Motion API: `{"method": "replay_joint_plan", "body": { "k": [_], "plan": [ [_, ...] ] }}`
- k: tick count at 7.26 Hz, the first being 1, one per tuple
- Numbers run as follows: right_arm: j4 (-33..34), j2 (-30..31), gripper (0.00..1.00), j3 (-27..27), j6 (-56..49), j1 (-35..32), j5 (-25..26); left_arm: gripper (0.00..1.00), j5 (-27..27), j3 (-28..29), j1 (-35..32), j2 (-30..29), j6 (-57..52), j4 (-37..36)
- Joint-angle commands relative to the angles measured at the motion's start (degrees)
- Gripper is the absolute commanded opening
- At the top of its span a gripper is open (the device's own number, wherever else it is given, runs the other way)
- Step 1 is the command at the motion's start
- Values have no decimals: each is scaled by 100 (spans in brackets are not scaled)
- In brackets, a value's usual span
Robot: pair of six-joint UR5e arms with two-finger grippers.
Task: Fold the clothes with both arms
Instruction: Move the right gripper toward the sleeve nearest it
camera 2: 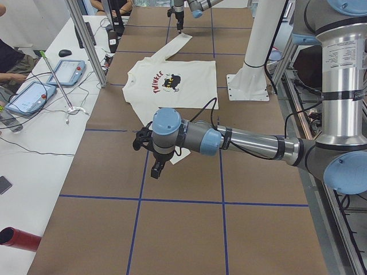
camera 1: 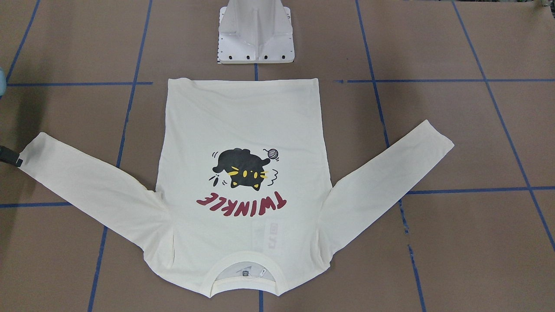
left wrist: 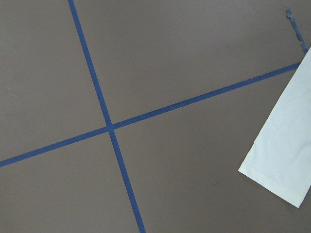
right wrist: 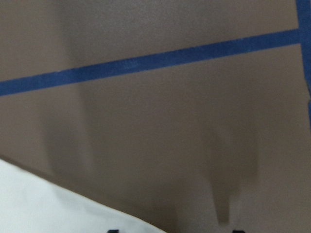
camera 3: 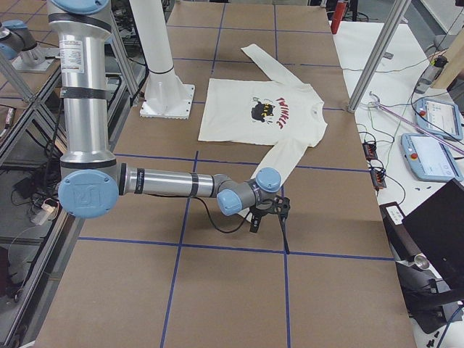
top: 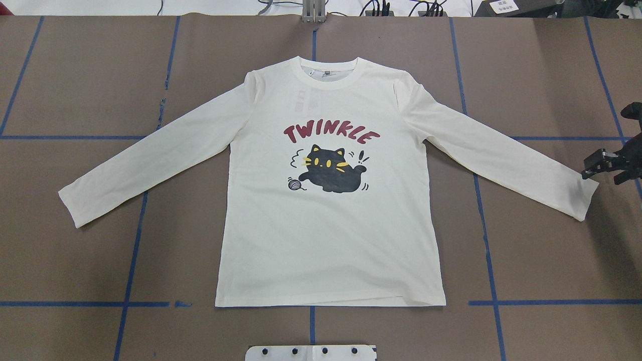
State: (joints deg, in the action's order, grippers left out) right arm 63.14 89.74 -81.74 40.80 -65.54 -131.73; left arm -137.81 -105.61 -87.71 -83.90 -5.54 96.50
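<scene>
1. Shirt [top: 331, 200] lies flat on the table [top: 75, 260], print up, straight in front of the pedestal base [camera 1: 256, 32]. Its hem is nearest the base, its collar farthest from it, and its sleeves spread out to either side.
2. Folding looks not yet begun. Body and both sleeves lie in one smooth layer with no crease or overlap showing.
3. Well out to the base's right, the right hand [top: 597, 165] sits just beside that sleeve's cuff. Its fingers are spread and grip nothing.
4. Well out to the base's left, the left hand [camera 2: 156, 169] hangs over the table near the other cuff, apart from it. Only the side camera shows it, so I cannot tell how far open it is.
5. Everything seems left to do: take the cuffs, bring the sleeves in, fold the body.
</scene>
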Motion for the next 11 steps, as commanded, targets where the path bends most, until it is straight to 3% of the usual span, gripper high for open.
{"method": "replay_joint_plan", "body": {
  "k": [1,3,7,9,11],
  "plan": [
    [-3,0,82,-9,-2,67,-11,100,0,-3,0,5,0,0],
    [-3,0,74,0,-20,76,-19,100,0,-3,0,5,0,0],
    [-3,17,0,0,-11,76,-54,100,-9,-3,0,5,0,-17],
    [-12,35,0,-105,-2,76,-281,100,-9,-3,0,5,0,-17],
    [23,79,0,-751,259,67,-791,100,-9,-12,0,5,0,-17]
  ]
}}
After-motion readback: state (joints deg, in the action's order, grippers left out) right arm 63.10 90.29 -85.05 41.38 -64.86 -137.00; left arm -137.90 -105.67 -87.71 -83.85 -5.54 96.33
